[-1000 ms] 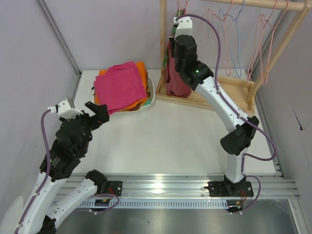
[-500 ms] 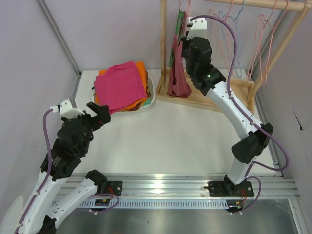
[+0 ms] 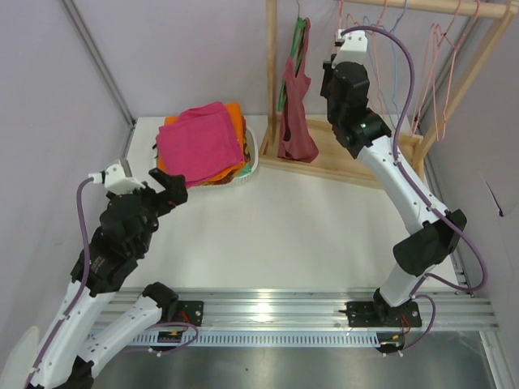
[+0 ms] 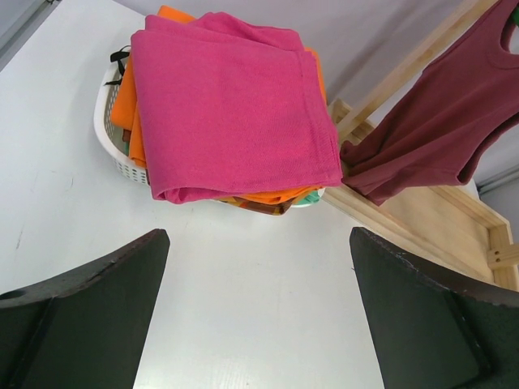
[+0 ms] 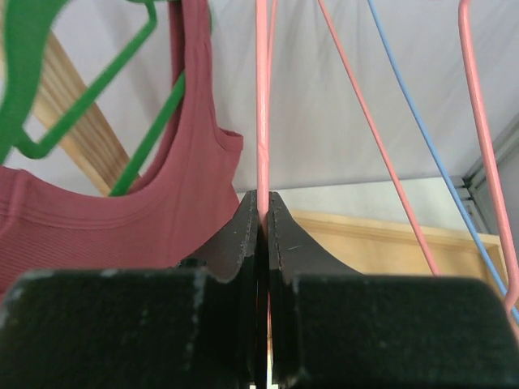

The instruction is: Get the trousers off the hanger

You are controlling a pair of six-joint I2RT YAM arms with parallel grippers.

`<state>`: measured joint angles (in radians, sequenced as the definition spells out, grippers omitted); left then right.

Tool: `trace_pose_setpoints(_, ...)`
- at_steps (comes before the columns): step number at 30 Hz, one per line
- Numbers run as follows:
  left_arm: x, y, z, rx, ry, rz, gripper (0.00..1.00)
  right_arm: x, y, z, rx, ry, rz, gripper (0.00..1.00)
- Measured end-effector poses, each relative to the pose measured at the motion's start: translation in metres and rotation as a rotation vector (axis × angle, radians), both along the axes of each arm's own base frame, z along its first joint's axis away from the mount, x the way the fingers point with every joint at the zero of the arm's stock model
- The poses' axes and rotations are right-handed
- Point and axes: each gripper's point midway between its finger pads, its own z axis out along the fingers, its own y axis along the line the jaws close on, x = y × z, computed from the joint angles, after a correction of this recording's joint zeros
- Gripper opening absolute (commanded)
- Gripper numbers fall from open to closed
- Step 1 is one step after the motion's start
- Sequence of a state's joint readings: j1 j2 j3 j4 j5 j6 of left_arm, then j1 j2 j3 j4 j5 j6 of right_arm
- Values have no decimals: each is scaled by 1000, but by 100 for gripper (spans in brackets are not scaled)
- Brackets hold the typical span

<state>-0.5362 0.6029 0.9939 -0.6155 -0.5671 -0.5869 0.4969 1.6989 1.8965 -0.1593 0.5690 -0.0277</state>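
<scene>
The magenta-pink trousers (image 3: pixel 203 144) lie folded on top of an orange cloth in a white basket; they also show in the left wrist view (image 4: pixel 235 105). My right gripper (image 3: pixel 332 63) is raised at the rack's rail and is shut on a thin light-pink hanger wire (image 5: pixel 262 97), which runs straight up from between the fingertips of that gripper (image 5: pixel 262 198). No cloth hangs on that wire. My left gripper (image 3: pixel 166 182) is open and empty above the table, just in front of the basket, and the left wrist view (image 4: pixel 259 235) shows only bare table between its fingers.
A maroon top (image 3: pixel 296 113) hangs on a green hanger (image 5: pixel 146 138) at the rack's left end. A light-blue hanger (image 5: pixel 430 154) and more pink hangers (image 3: pixel 442 57) hang to the right. The wooden rack base (image 3: pixel 373 158) stands beside the basket (image 3: pixel 250 158).
My right gripper has moved right, away from the maroon top, with the pink hanger wire already in its grip. The left arm has shifted only slightly.
</scene>
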Motion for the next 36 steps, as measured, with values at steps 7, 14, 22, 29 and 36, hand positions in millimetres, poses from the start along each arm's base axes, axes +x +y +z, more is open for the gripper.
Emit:
trace_pose_setpoints(7, 3, -2, -3, 7, 14, -3, 99, 1, 1, -32, -5, 74, 3, 0)
trace_pose_setpoints(14, 7, -5, -7, 17, 32, -6, 100, 1, 4, -44, 8, 103, 13, 3)
trace_pose_setpoints(22, 14, -14, -6, 27, 54, -32, 100, -11, 6, -52, 18, 168, 45, 81)
trace_pose_setpoints(29, 32, -24, 5, 40, 74, -55, 99, -45, -4, -33, 5, 202, 93, 92)
trace_pose_setpoints(36, 73, -18, -6, 5, 155, -55, 99, -125, -27, 57, 98, 3, 216, 97)
